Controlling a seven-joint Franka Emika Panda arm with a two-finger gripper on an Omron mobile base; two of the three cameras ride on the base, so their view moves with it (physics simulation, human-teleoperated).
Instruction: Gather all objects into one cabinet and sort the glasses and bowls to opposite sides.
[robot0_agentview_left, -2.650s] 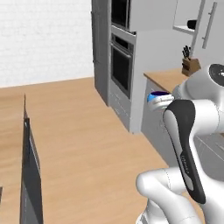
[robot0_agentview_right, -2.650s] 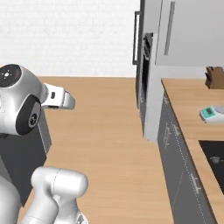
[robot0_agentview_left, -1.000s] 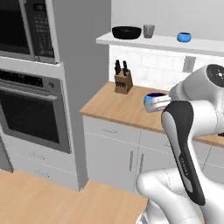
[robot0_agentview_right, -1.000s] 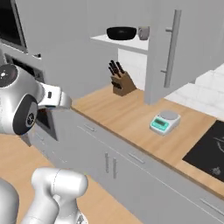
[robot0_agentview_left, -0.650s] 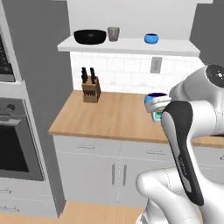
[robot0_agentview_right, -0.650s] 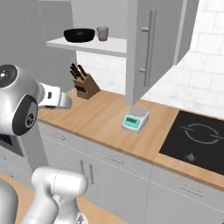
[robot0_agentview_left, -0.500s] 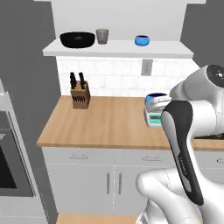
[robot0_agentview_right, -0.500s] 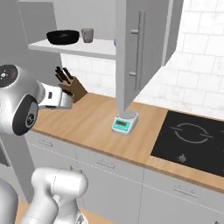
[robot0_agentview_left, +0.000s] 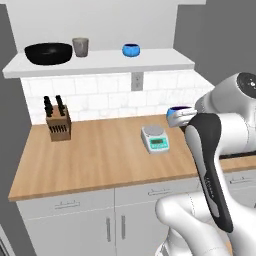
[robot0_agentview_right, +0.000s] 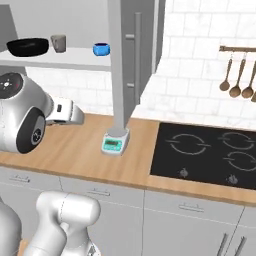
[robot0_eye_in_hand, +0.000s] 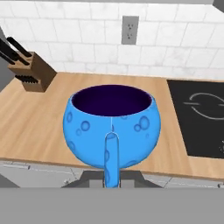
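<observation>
My gripper (robot0_eye_in_hand: 111, 141) is shut on the handle of a small bright blue mug. I hold this mug (robot0_agentview_left: 177, 109) above the counter, beside the arm's white elbow. On the cabinet's white floor board (robot0_agentview_left: 105, 62) stand a wide black bowl (robot0_agentview_left: 48, 53) at the left, a grey-beige cup (robot0_agentview_left: 80, 47) next to it, and a blue bowl (robot0_agentview_left: 131, 49) further right. The right base view shows the same black bowl (robot0_agentview_right: 27, 46), cup (robot0_agentview_right: 58, 43) and blue bowl (robot0_agentview_right: 101, 49).
A wooden knife block (robot0_agentview_left: 57, 125) and a kitchen scale (robot0_agentview_left: 155, 139) stand on the wooden counter (robot0_agentview_left: 100, 155). The open grey cabinet door (robot0_agentview_right: 125, 55) hangs above the scale (robot0_agentview_right: 113, 144). A black cooktop (robot0_agentview_right: 205, 150) lies to the right, under hanging utensils (robot0_agentview_right: 237, 75).
The base has driven and turned, so both base views have swung from the oven to the counter and cabinet. The blue mug stays in my shut gripper.
</observation>
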